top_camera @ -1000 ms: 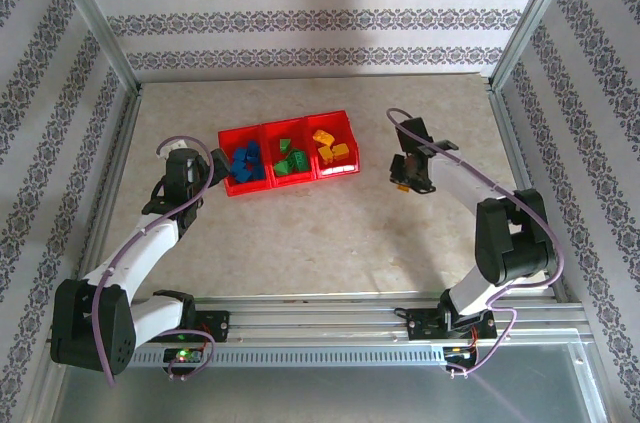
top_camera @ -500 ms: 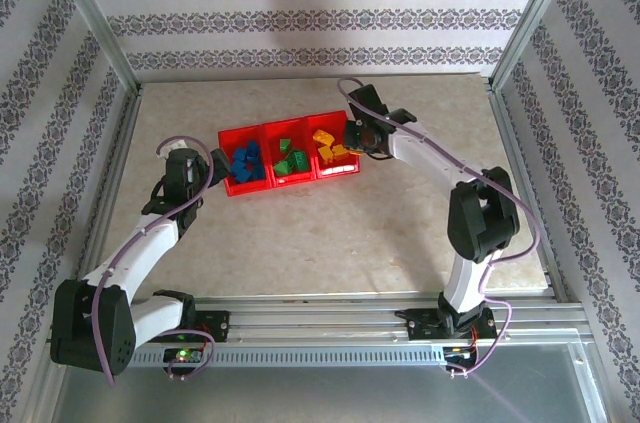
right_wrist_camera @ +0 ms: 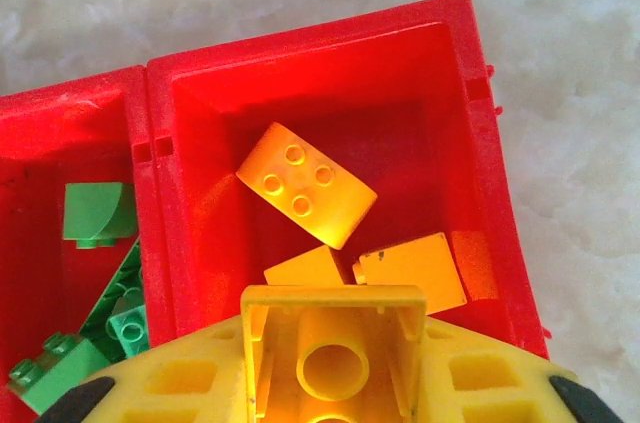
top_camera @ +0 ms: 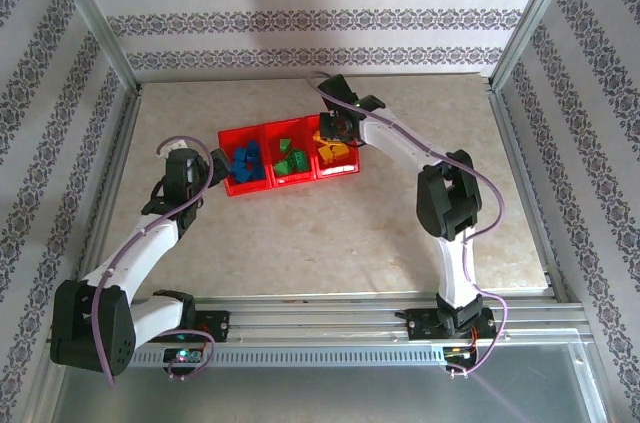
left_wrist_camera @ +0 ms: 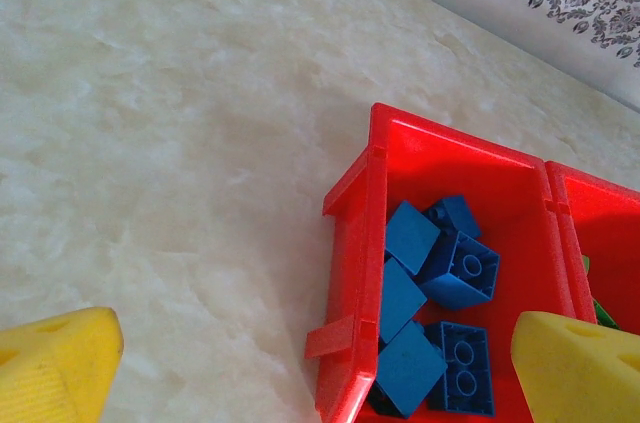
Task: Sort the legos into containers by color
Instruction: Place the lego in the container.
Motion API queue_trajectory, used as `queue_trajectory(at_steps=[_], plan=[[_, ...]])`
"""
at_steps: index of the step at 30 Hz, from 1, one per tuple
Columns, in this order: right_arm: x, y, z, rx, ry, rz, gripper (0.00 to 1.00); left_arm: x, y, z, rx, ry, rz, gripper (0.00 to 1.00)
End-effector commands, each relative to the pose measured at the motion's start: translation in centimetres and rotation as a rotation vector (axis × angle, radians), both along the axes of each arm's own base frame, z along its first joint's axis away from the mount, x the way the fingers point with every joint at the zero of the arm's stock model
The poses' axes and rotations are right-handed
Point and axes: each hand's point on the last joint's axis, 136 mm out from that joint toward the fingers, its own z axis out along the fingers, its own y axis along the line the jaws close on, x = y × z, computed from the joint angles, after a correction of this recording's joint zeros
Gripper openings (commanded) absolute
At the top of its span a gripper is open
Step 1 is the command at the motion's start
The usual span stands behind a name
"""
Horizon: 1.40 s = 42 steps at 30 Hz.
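The containers (top_camera: 285, 122) are three joined red bins at the table's back middle. From left to right they hold blue legos (top_camera: 247, 163), green legos (top_camera: 292, 158) and yellow-orange legos (top_camera: 332, 150). My right gripper (top_camera: 335, 131) hangs over the right-hand bin. In the right wrist view it (right_wrist_camera: 333, 378) is shut on a yellow brick (right_wrist_camera: 333, 328), hollow underside toward the camera, above several orange bricks (right_wrist_camera: 305, 183). My left gripper (top_camera: 222, 165) sits at the tray's left end. Its jaws (left_wrist_camera: 320, 363) are open and empty, straddling the red wall (left_wrist_camera: 355, 243) beside the blue bricks (left_wrist_camera: 440, 273).
Marble tabletop (top_camera: 330, 233) stretches in front of the tray. Metal frame posts and patterned walls bound it on three sides. The neighbouring bin with green bricks (right_wrist_camera: 95, 213) lies left of the right gripper.
My right arm swung left from the right side of the table to above the right-hand bin, carrying the yellow brick. The left arm stayed still.
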Motion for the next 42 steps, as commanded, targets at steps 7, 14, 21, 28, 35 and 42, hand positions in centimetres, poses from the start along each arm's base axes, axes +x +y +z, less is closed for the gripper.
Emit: queue_trajectory(at_steps=[7, 14, 21, 28, 35, 42], plan=[[1.7, -0.9, -1.4, -0.178, 0.001, 0.011, 0.34, 0.2, 0.3, 1.1, 0.011, -0.009, -0.006, 1.00], [2.5, -1.0, -1.6, -0.216, -0.013, 0.017, 0.39, 0.1, 0.3, 1.0, 0.018, 0.001, -0.005, 1.00], [3.0, -1.6, -0.8, -0.244, -0.033, 0.009, 0.49, -0.1, 0.4, 1.0, 0.029, 0.005, -0.007, 1.00], [2.6, -2.2, 1.4, -0.239, -0.065, 0.001, 0.51, -0.3, 0.9, 1.4, 0.065, 0.009, 0.002, 1.00], [0.2, -4.7, 4.5, -0.209, -0.123, -0.052, 0.58, -0.9, 2.3, 2.4, 0.118, -0.007, 0.034, 1.00], [-4.2, -11.0, 5.6, -0.204, -0.165, -0.183, 0.71, -1.2, 3.9, 3.2, 0.175, -0.014, 0.050, 0.99]])
